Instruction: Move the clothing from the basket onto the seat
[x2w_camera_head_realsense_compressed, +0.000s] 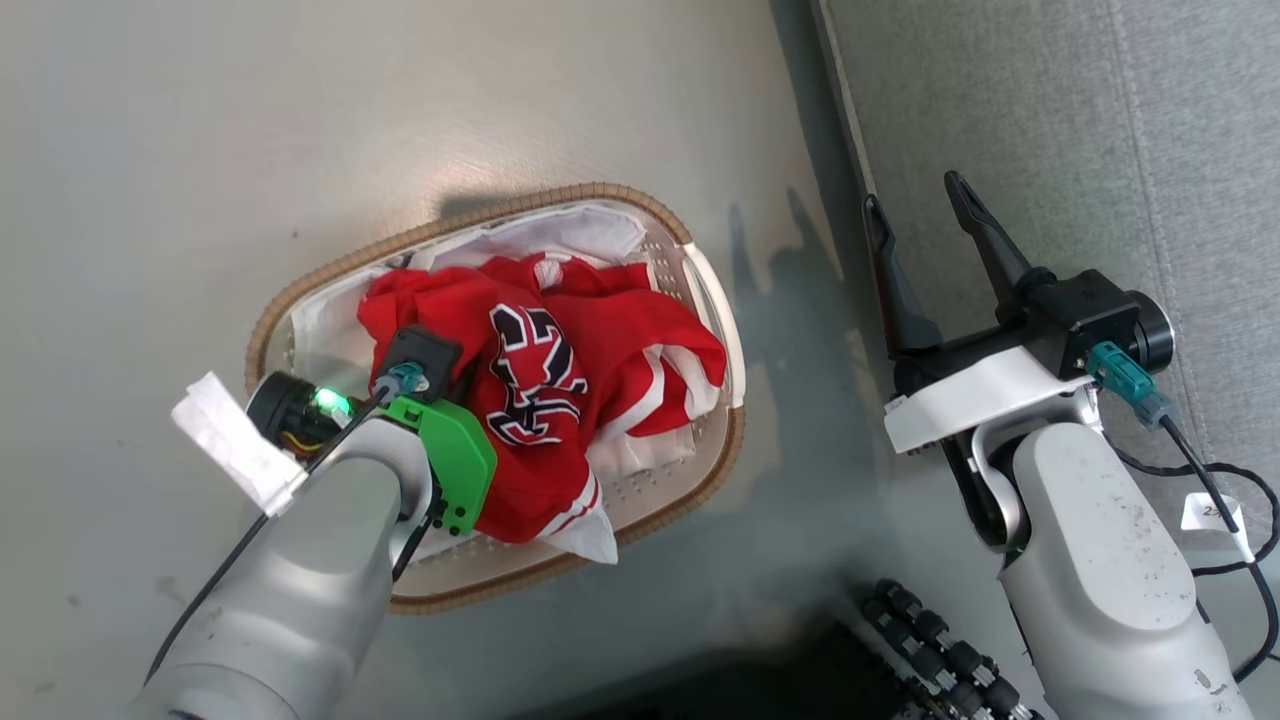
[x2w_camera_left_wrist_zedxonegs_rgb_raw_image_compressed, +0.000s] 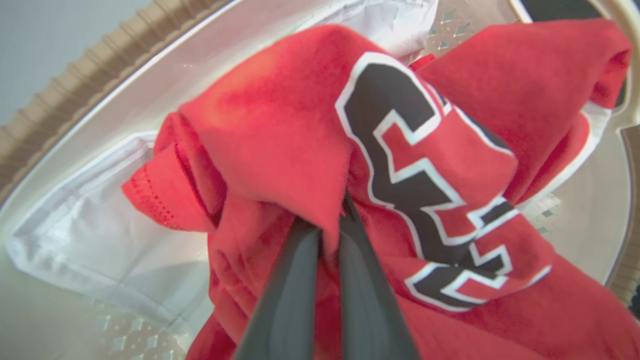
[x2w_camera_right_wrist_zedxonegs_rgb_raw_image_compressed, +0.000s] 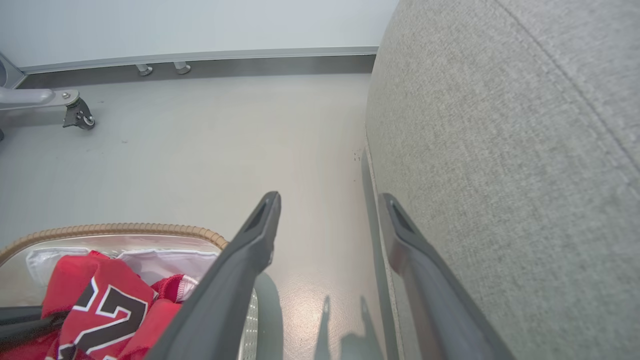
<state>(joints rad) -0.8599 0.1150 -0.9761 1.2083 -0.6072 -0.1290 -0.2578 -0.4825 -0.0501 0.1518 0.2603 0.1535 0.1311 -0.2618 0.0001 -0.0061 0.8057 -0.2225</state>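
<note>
The red clothing (x2w_camera_head_realsense_compressed: 560, 370), with a black-and-white 23 on it, lies heaped in the white basket (x2w_camera_head_realsense_compressed: 560, 195) with the brown rim on the floor. My left arm reaches down into the heap, so the head view hides its fingers. In the left wrist view my left gripper (x2w_camera_left_wrist_zedxonegs_rgb_raw_image_compressed: 332, 215) is shut on a fold of the clothing (x2w_camera_left_wrist_zedxonegs_rgb_raw_image_compressed: 280, 125), with fabric pinched between the dark fingers (x2w_camera_left_wrist_zedxonegs_rgb_raw_image_compressed: 295, 290). My right gripper (x2w_camera_head_realsense_compressed: 915, 195) stands open with nothing in it, right of the basket at the near edge of the grey seat (x2w_camera_head_realsense_compressed: 1050, 120). In the right wrist view the seat (x2w_camera_right_wrist_zedxonegs_rgb_raw_image_compressed: 500, 150) rises beside the right gripper (x2w_camera_right_wrist_zedxonegs_rgb_raw_image_compressed: 330, 200).
The white liner (x2w_camera_head_realsense_compressed: 590, 225) shows behind the garments. Bare grey floor (x2w_camera_head_realsense_compressed: 300, 130) surrounds the basket. A castor of a metal frame (x2w_camera_right_wrist_zedxonegs_rgb_raw_image_compressed: 77, 112) stands by the far wall. My base with black rollers (x2w_camera_head_realsense_compressed: 940, 640) is at the bottom, and a cable with a tag (x2w_camera_head_realsense_compressed: 1215, 515) hangs by the right arm.
</note>
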